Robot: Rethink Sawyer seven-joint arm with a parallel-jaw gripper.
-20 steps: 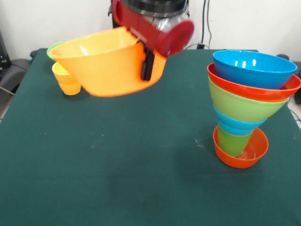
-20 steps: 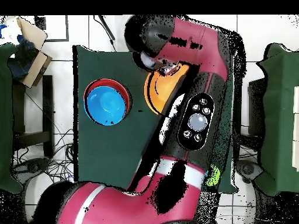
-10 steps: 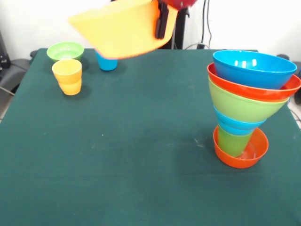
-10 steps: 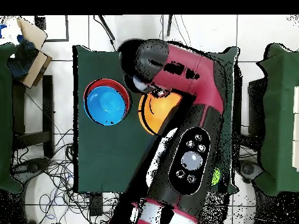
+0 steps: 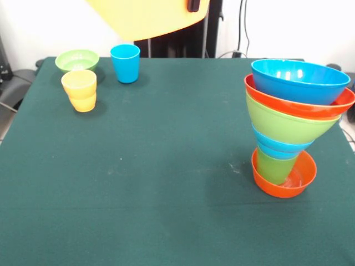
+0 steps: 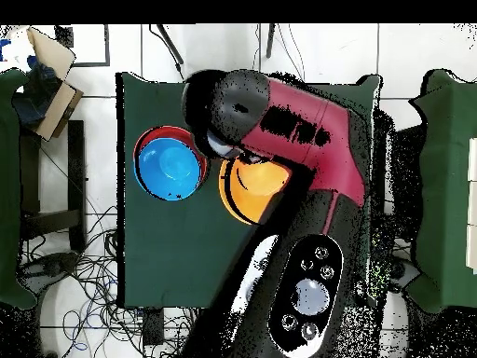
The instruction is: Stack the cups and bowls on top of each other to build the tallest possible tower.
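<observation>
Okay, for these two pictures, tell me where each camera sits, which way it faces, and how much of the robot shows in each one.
Front view: across the table from the robot, looking over the green table; only the gripper tip shows, holding the orange bowl.
Overhead view: above, looking straight down; the red arm covers much of the table.
Both show the tower and the orange bowl.

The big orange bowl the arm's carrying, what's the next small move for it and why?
Probably carry the big orange bowl sideways toward the tower, keeping it high. In the front view it hangs well above the table, off to the side of the stack, whose top blue bowl sits open and uncovered. In the overhead view the orange bowl sits just beside the tower, not yet over it.
</observation>
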